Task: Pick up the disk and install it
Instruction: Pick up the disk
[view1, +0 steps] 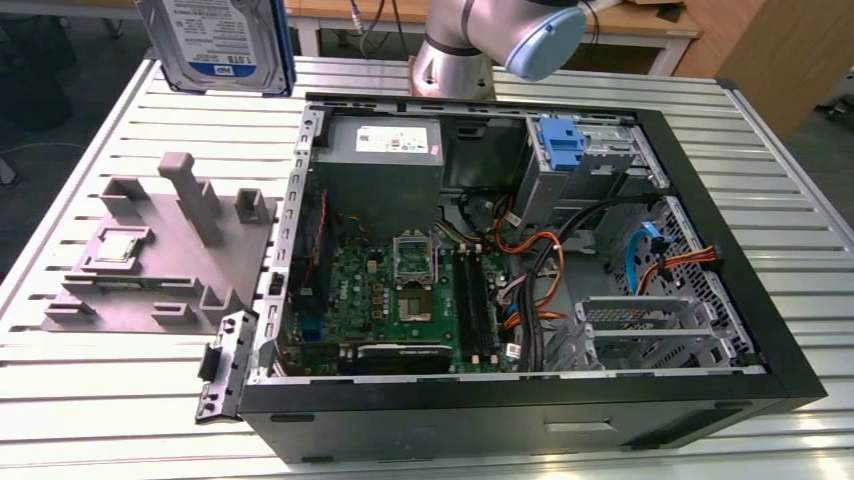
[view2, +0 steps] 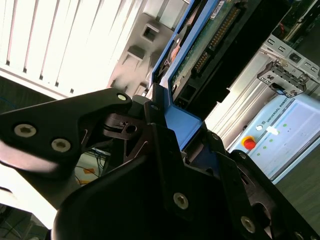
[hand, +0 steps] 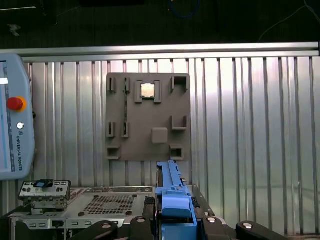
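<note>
The disk (view1: 220, 45) hangs in the air outside the open computer case (view1: 781, 385), off the case's far corner on the exterior view's left. It stands roughly upright, its white-and-blue label turned toward the camera and its blue bracket showing along its edges. It touches neither the case nor the counter (view1: 120, 400).

In both wrist views the gripper (view2: 175, 120) is pressed onto the disk's blue bracket, black fingers (view2: 150, 135) on either side of it. The second wrist view shows the disk's (view2: 210, 45) green circuit-board face and its connector row. In the first wrist view the disk (hand: 171, 185) is seen edge-on, rising from between the gripper's (hand: 172, 222) fingers.

The arm (view1: 467, 40) rises just behind the case's far wall. Inside the case, a grey power-supply box (view1: 380, 150) sits in the far corner, with the green motherboard (view1: 400, 290) in front of it. A blue latch (view1: 563, 145) stands on the metal bay beside the box.

Just outside the case, on the exterior view's left, a grey fixture plate (view1: 160, 250) lies on the counter, a small chip (view1: 118, 245) seated in one of its pockets.
</note>
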